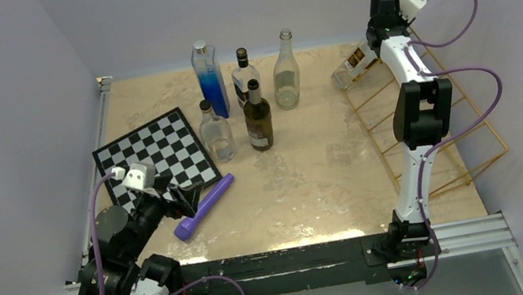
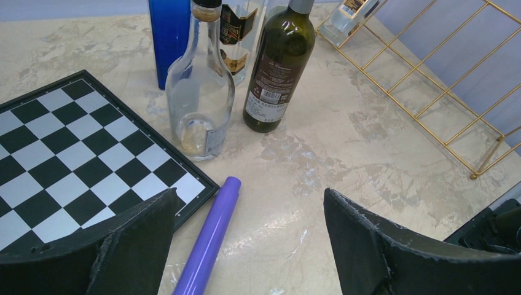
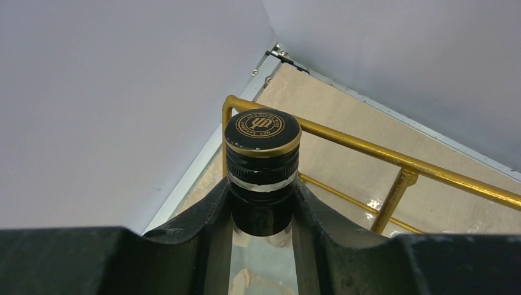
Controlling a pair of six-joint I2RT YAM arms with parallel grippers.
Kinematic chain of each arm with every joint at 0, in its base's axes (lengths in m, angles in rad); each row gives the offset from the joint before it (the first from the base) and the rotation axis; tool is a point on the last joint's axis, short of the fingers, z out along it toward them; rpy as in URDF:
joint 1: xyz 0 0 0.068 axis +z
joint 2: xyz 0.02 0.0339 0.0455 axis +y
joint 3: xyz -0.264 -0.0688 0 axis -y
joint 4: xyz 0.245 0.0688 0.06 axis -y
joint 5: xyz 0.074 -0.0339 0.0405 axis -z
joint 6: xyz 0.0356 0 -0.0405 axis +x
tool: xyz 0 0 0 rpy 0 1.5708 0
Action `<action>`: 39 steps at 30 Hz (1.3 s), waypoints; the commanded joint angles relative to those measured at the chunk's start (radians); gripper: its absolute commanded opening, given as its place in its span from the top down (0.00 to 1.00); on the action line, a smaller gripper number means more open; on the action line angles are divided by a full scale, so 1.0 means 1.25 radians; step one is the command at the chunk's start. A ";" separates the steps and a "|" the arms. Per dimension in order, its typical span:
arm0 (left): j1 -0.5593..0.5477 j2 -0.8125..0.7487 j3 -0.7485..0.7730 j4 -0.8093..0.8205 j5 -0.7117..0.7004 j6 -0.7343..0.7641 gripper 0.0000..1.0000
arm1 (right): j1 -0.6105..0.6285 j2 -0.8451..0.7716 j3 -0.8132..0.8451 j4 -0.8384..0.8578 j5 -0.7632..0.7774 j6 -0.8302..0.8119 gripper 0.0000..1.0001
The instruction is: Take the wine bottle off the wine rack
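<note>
**Wine bottle (image 1: 353, 61), clear glass, black-and-gold cap: you are holding its neck**

The slanted gold wire wine rack (image 3: 368, 149) is carrying it at the far end, long axis pointing cap-first into your right gripper (image 3: 262, 206). Its fingers (image 3: 204, 220) are pinching the neck just under the cap. Your left gripper (image 2: 246, 246) is hanging spread, well apart.

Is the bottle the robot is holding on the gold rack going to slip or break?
It may slip: the right tool pinches the wine bottle at its smooth black neck sleeve, under the cap. It looks like clear glass, so probably breakable if dropped. It lies tilted on the wine rack, so it might swing once lifted.
</note>
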State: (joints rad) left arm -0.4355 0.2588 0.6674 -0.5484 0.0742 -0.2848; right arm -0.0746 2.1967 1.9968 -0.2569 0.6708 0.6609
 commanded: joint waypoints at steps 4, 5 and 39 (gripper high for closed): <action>-0.005 -0.002 0.019 0.016 0.001 0.013 0.08 | 0.026 -0.124 -0.078 0.198 -0.024 -0.132 0.98; -0.005 -0.004 0.019 0.016 0.001 0.013 0.08 | 0.031 -0.133 -0.090 0.224 -0.023 -0.147 1.00; -0.005 -0.028 0.015 0.022 0.044 0.012 0.08 | 0.217 -0.434 -0.292 0.585 0.014 -0.597 1.00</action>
State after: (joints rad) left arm -0.4355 0.2306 0.6674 -0.5480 0.1154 -0.2848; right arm 0.1757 1.8084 1.6737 0.2508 0.6720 0.0013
